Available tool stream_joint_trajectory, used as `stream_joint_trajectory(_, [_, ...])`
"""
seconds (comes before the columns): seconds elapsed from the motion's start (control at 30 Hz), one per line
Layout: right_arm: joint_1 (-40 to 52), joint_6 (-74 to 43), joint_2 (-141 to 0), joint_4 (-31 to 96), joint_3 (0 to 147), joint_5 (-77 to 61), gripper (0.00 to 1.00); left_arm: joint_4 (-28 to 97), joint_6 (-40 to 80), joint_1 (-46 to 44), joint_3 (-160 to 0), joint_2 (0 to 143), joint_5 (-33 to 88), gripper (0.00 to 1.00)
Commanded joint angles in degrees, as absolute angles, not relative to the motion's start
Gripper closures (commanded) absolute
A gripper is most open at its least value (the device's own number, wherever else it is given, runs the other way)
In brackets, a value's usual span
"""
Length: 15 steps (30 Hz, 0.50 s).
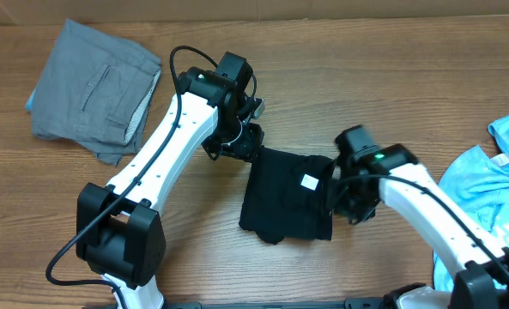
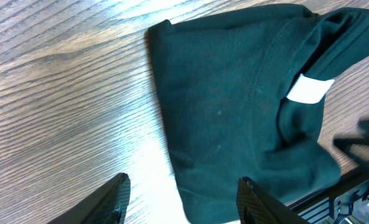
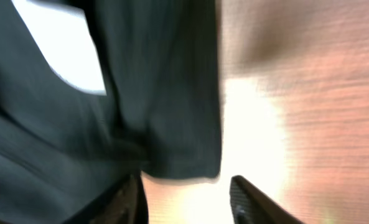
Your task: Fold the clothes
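The black T-shirt lies folded into a small rectangle at the table's middle, its white neck label showing on top. My left gripper hovers at the shirt's top-left corner; in the left wrist view the open jaws straddle the shirt's edge with nothing between them. My right gripper is at the shirt's right edge; in the right wrist view its jaws are open just off a fold of the shirt. Folded grey trousers lie far left. The light-blue printed shirt lies crumpled at the right edge.
The wooden table carries all three garments. A black cable loops above the left arm.
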<state>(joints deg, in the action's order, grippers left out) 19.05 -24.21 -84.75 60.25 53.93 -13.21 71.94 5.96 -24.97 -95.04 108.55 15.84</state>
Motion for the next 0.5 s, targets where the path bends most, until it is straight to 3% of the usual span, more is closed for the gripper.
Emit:
stream_joint_trajectory(0.0, [14.26, -25.76, -82.39, 56.05, 56.18, -11.66, 0.44, 71.5, 5.08, -24.77, -94.61, 108.66, 16.53, 0.42])
stream_joint_trajectory(0.17, [9.98, -25.74, -83.64, 46.85, 55.83, -14.13, 0.45, 71.07, 5.1, -24.77, -92.27, 108.66, 16.58, 0.43])
stream_joint_trajectory(0.4, [12.29, -23.57, -88.31, 39.16, 55.83, -21.89, 0.45, 68.53, 5.1, -24.77, -88.27, 108.66, 19.55, 0.45])
stream_joint_trajectory(0.43, [12.73, -23.59, -88.84, 38.04, 55.83, -21.32, 0.47, 67.83, 5.13, -24.77, -87.85, 108.66, 20.38, 0.45])
stream_joint_trajectory(0.47, [13.02, -23.66, -89.27, 37.08, 55.83, -20.25, 0.59, 66.98, 5.1, -24.8, -87.39, 108.66, 21.41, 0.45])
